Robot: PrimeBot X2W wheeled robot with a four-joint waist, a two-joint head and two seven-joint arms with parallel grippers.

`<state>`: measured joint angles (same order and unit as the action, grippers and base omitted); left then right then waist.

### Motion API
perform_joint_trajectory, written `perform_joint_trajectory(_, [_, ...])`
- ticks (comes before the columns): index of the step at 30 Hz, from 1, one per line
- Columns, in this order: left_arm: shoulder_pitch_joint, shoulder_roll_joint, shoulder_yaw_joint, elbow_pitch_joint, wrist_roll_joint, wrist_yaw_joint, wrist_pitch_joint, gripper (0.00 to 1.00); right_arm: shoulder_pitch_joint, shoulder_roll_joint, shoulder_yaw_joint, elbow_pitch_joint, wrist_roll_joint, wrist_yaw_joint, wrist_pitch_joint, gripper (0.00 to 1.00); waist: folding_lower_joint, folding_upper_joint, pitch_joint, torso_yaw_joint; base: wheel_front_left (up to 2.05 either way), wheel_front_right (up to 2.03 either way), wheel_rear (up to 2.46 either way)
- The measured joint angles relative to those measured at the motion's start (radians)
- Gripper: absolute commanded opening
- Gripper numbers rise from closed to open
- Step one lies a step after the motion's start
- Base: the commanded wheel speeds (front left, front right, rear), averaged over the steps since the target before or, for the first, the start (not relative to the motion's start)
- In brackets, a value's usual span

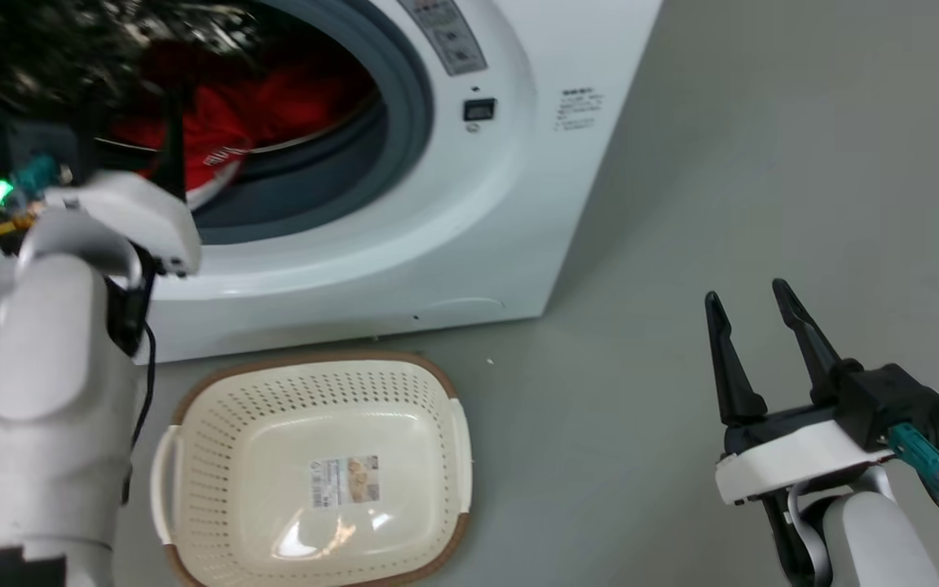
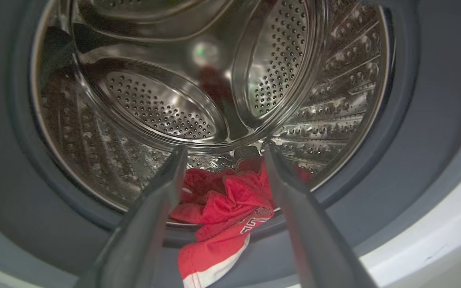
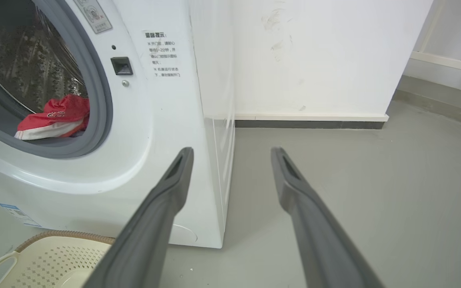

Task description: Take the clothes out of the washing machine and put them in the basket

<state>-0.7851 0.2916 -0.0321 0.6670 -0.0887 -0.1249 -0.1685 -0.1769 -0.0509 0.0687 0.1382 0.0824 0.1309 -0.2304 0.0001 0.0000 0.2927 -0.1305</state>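
Note:
The red clothes (image 1: pixel 241 114) lie at the bottom of the steel drum of the white washing machine (image 1: pixel 437 228), one white-trimmed corner hanging over the grey porthole rim (image 2: pixel 210 256). My left gripper (image 2: pixel 224 154) is open at the porthole, its fingers either side of the clothes (image 2: pixel 222 200) and a little short of them. The cream basket (image 1: pixel 315 473) with a brown rim stands on the floor just before the machine, with nothing in it but its label. My right gripper (image 1: pixel 751 297) is open over the floor at the right, holding nothing. The clothes (image 3: pixel 54 120) and basket (image 3: pixel 50 260) also appear in the right wrist view.
Grey floor (image 1: pixel 763 163) stretches to the right of the machine. A white wall (image 3: pixel 314 60) with a dark skirting runs behind it.

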Motion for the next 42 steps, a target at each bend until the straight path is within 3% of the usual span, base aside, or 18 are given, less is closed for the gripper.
perform_joint_trajectory(7, [-0.170,0.105,-0.098,0.098,-0.053,-0.004,0.157,1.00,-0.048,0.000,0.055,0.041,0.053,0.000,-0.026,1.00,0.0000,0.0000,0.092,-0.076,0.00,0.00,0.00])
perform_joint_trajectory(15, [-0.281,0.245,-0.237,0.150,-0.192,-0.006,0.342,1.00,-0.084,0.000,0.098,0.056,0.116,0.000,-0.031,1.00,0.0000,0.0000,0.182,-0.159,0.00,0.00,0.00])
perform_joint_trajectory(24, [-0.371,0.396,-0.406,0.154,-0.346,-0.007,0.658,1.00,-0.102,0.000,0.132,0.034,0.161,0.000,-0.032,1.00,0.0000,0.0000,0.278,-0.226,0.00,0.00,0.00])
perform_joint_trajectory(31, [-0.418,0.465,-0.454,0.149,-0.434,-0.007,0.896,1.00,-0.111,0.000,0.144,0.028,0.173,0.000,-0.032,1.00,-0.0001,0.0000,0.314,-0.253,0.00,0.00,0.00])
perform_joint_trajectory(32, [-0.426,0.470,-0.453,0.148,-0.439,-0.007,0.914,0.95,-0.111,0.000,0.146,0.028,0.170,0.000,-0.032,1.00,-0.0001,0.0000,0.317,-0.254,0.00,0.00,0.00])
perform_joint_trajectory(33, [-0.430,0.475,-0.453,0.145,-0.438,0.000,0.919,0.42,-0.111,0.000,0.148,0.027,0.167,0.000,-0.032,1.00,-0.0001,0.0000,0.319,-0.256,0.00,0.00,0.00])
perform_joint_trajectory(34, [-0.430,0.479,-0.453,0.140,-0.435,0.011,0.918,0.02,-0.112,0.000,0.147,0.020,0.164,0.000,-0.032,1.00,0.0000,0.0000,0.321,-0.258,0.00,0.00,0.00])
perform_joint_trajectory(42, [-0.404,0.488,-0.447,0.106,-0.435,0.054,0.876,0.00,-0.114,0.000,0.134,0.012,0.164,0.000,-0.032,1.00,0.0000,0.0000,0.316,-0.258,0.00,0.00,0.00])
